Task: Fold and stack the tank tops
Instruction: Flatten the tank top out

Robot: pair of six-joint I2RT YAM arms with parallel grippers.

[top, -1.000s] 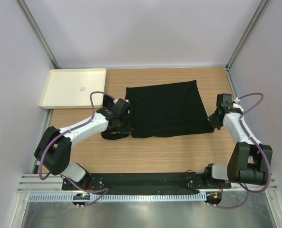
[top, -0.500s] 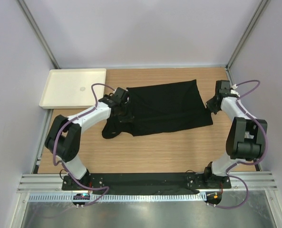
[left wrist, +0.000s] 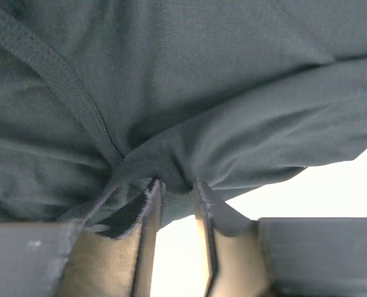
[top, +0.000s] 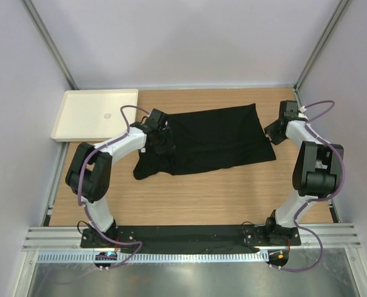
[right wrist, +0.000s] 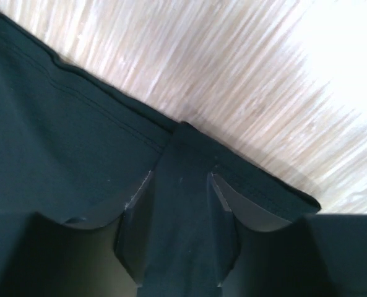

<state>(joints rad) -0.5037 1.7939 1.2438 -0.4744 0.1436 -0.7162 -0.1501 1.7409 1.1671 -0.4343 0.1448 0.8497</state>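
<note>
Black tank top [top: 217, 139] lay folded narrower than a second earlier, as left gripper [left wrist: 178, 185] and right gripper [right wrist: 182, 179] parted slightly, releasing it.

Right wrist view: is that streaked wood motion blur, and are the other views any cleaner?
Right wrist: likely no, the table wood has streaky grain and washes to white at upper right; the tank top hem stays readable. Left wrist: fabric sharp, background blown out. Top external: even light, crisp.
</note>
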